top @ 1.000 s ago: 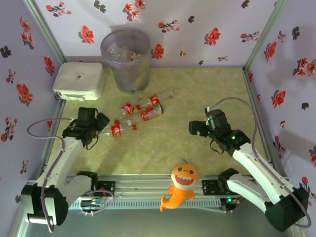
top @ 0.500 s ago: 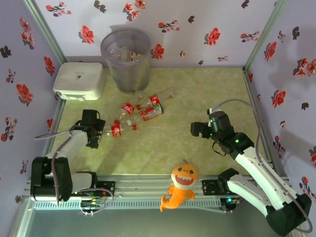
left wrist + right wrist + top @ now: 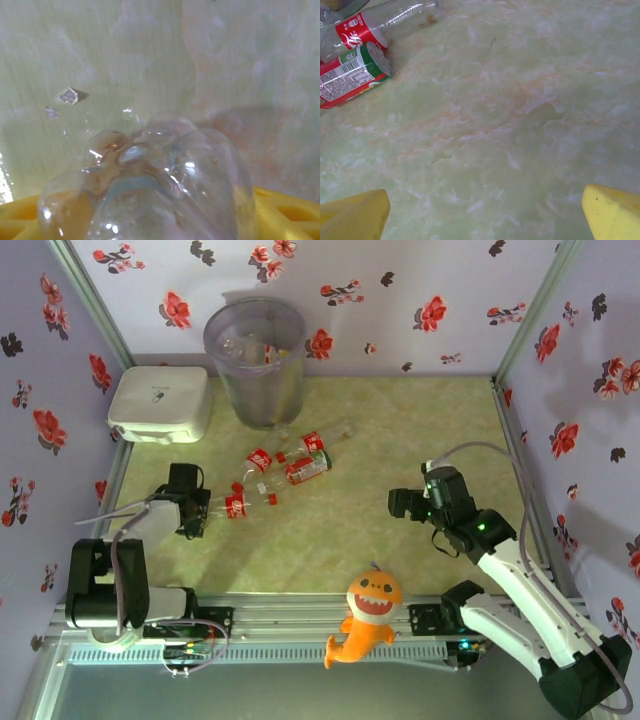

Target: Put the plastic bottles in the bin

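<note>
Two grippers logged. Left gripper [image 3: 193, 506] sat low near the tabletop's [image 3: 520, 125] left edge. Its yellow fingers [image 3: 287, 212] were spread wide, with the base of a clear bottle [image 3: 150, 190] between them; contact could not be told. From above, that bottle lay on its side with a red label mid-body and its cap end pointing toward the middle of the tabletop.

Right gripper [image 3: 485, 212] stood over bare tabletop toward the right edge, well apart from every bottle. Its jaws were wide apart with nothing between them.

Three more bottles lay on their sides in a loose cluster past the left gripper's bottle, toward the far edge:
- A red-labelled bottle [image 3: 258, 459] lay nearest the left gripper's bottle.
- A green-and-red-labelled bottle [image 3: 306, 469] lay just beside it.
- A slim clear bottle [image 3: 318, 441] with a red label lay close alongside the green-and-red one, its far end angled toward the far edge. The right wrist view showed this pair at its upper left.

Bin [image 3: 257, 365] stood upright by the far edge, left of centre, just beyond the cluster. Bottle shapes showed through its grey wall, but the count was unclear.

White box [image 3: 160, 402] sat in the far left corner, just beside the bin. Orange plush shark [image 3: 370, 612] sat at the near edge, between the two arm bases.
</note>
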You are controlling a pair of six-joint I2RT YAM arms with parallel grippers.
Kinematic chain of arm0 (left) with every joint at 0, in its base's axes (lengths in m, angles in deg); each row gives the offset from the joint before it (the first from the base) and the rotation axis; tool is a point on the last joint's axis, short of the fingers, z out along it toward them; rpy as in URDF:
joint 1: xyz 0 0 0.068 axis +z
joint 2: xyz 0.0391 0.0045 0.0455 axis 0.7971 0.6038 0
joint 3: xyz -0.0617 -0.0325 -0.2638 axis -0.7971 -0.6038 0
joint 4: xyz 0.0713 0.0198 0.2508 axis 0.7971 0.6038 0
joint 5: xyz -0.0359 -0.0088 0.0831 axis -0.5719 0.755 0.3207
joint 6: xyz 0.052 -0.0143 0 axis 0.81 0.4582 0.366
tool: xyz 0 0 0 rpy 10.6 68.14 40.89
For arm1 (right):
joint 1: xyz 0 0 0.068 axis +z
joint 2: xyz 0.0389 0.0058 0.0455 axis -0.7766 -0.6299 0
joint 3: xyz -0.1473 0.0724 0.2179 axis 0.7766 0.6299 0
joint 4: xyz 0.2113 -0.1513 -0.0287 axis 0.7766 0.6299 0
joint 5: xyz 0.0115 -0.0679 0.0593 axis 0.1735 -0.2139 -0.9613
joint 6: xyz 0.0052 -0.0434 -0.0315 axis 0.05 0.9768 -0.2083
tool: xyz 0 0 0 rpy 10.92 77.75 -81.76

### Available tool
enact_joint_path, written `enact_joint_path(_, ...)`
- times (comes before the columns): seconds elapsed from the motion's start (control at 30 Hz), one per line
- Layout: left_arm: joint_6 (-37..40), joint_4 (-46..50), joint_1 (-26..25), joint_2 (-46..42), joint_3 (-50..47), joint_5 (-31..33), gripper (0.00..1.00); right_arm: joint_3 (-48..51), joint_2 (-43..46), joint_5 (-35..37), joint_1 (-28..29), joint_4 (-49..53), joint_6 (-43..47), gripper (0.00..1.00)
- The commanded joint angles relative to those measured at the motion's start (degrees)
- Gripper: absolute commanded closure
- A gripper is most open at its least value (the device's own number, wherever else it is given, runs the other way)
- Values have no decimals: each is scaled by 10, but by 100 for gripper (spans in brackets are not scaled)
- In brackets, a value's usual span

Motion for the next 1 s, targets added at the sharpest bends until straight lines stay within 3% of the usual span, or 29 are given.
enact_joint_path(0.0, -19, -98, 5, 39, -32, -5, 30, -6, 22, 20, -3, 29, -10, 1)
enact_joint_path(0.4, -24, -63, 7, -37, -44, 6, 53, 5, 44, 29, -3, 39, -23, 1)
enact_joint_path(0.77, 25, 18, 19, -139, -8, 25, 61, 3, 46, 27, -3, 34, -25, 1)
enact_joint_path(0.97, 38, 60, 27, -182, 13, 24, 71, 0, 48, 26, -3, 38, -23, 1)
